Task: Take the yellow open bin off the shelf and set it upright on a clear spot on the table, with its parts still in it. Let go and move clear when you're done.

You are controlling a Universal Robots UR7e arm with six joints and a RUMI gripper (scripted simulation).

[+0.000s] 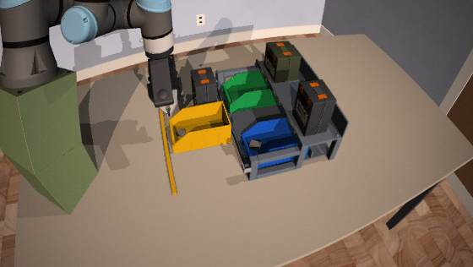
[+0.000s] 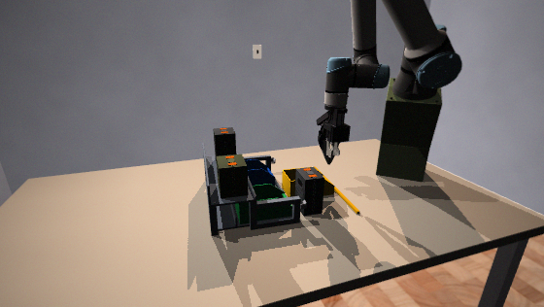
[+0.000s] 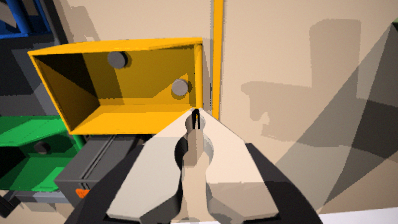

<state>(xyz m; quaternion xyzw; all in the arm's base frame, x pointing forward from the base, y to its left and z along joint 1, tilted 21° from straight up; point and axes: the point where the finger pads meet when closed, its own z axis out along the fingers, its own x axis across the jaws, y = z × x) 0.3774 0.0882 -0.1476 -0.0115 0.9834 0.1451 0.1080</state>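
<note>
The yellow open bin [image 1: 211, 137] [image 2: 289, 181] [image 3: 140, 122] stands upright on the table, off the shelf and in front of it. Two round grey parts lie in it in the wrist view, one near the back wall [image 3: 117, 60] and one near the low front end [image 3: 180, 87]. My gripper [image 1: 168, 111] [image 2: 331, 157] [image 3: 196, 109] is shut with nothing between its fingertips. It hangs above the bin's low front end, and the exterior view shows a gap between fingers and bin.
The grey shelf [image 1: 301, 160] [image 2: 253, 209] holds a green bin [image 1: 253, 101] [image 3: 35, 175] and a blue bin [image 1: 274, 131], with an olive box [image 1: 287, 63] and a dark box [image 1: 314, 106] on top. Another dark box [image 1: 204, 90] [image 2: 313, 194] stands beside the yellow bin. A yellow strip [image 1: 169, 165] [image 3: 218, 60] runs past its front.
</note>
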